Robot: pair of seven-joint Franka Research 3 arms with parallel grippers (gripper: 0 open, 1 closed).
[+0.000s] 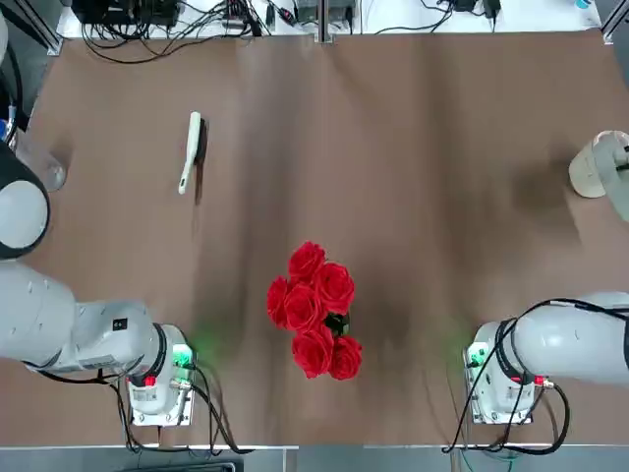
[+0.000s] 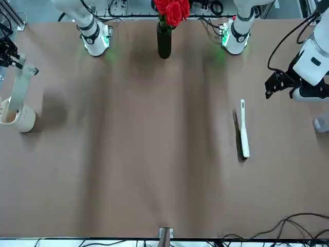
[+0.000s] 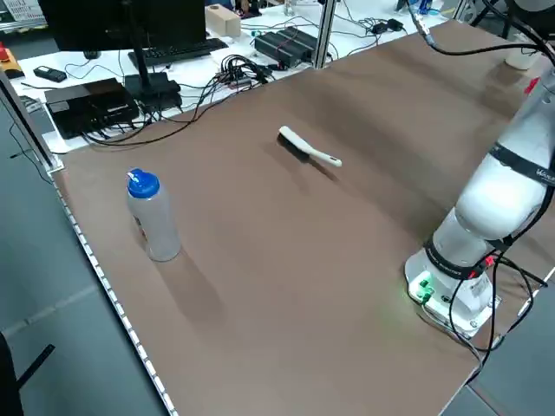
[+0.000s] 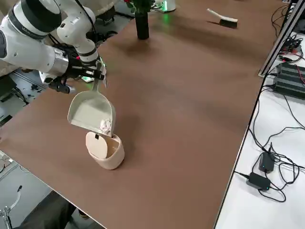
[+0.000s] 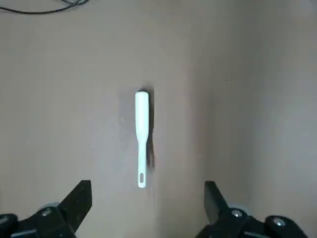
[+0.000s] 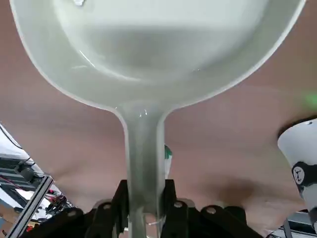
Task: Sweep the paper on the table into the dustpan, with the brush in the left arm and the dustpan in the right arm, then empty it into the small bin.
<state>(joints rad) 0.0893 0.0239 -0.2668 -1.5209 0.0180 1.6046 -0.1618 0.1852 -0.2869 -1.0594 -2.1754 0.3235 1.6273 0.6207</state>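
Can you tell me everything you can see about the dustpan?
The dustpan is pale grey-green smooth plastic, a flat scoop with a short handle. The right gripper is shut on the handle, holding it off the table, tipped steeply with its lip over the small bin. The paper, a little white wad, sits at its low edge.

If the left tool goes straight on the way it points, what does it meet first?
Probably the slim cream hand brush lying on the brown table, between the open left tool's fingers in the wrist view; depth is unclear.
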